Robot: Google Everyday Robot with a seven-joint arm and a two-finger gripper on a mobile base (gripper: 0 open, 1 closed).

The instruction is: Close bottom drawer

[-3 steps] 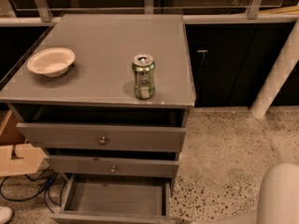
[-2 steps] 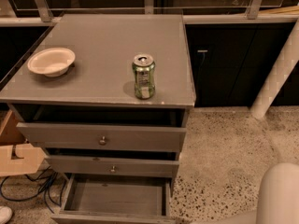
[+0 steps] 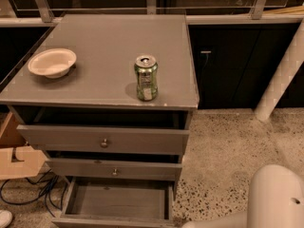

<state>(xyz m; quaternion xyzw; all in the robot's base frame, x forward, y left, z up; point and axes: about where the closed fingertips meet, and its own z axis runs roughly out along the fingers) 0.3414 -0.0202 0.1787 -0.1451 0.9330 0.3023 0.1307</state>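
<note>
The grey cabinet (image 3: 104, 87) stands in the middle of the camera view with three drawers. The bottom drawer (image 3: 118, 201) is pulled far out. It is a wide shallow tray and it looks empty. Its slim front panel (image 3: 114, 221) runs along the lower edge of the picture, and its knob is cut off. The middle drawer (image 3: 114, 170) and the top drawer (image 3: 104, 139) each stick out a little. My gripper is out of view. Only a white rounded arm part (image 3: 275, 198) shows at the bottom right, to the right of the bottom drawer.
A green can (image 3: 146, 78) and a white bowl (image 3: 52, 62) stand on the cabinet top. A cardboard box (image 3: 19, 158) and dark cables (image 3: 33, 194) lie on the floor to the left. A white post (image 3: 280, 80) leans at the right over speckled floor (image 3: 228, 146).
</note>
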